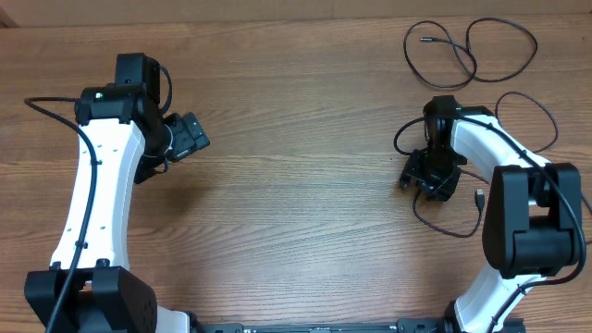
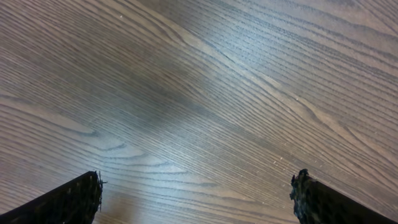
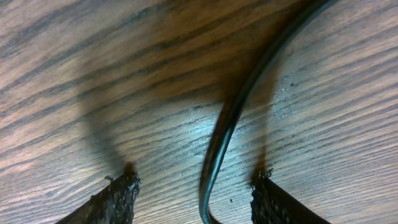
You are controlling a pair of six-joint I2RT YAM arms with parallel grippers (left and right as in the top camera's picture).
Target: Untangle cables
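Near the right edge of the wooden table (image 1: 305,213), the right arm's fingers (image 3: 118,200) straddled a thin black cable (image 3: 244,92), unclenched; the left arm's fingers (image 2: 68,203) stood wide, released.

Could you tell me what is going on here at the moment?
The right gripper is down on the table with its fingers open on either side of a thin black cable, not yet clamped. The left gripper hangs open over the table, holding nothing. A second cable lies loose farther back.
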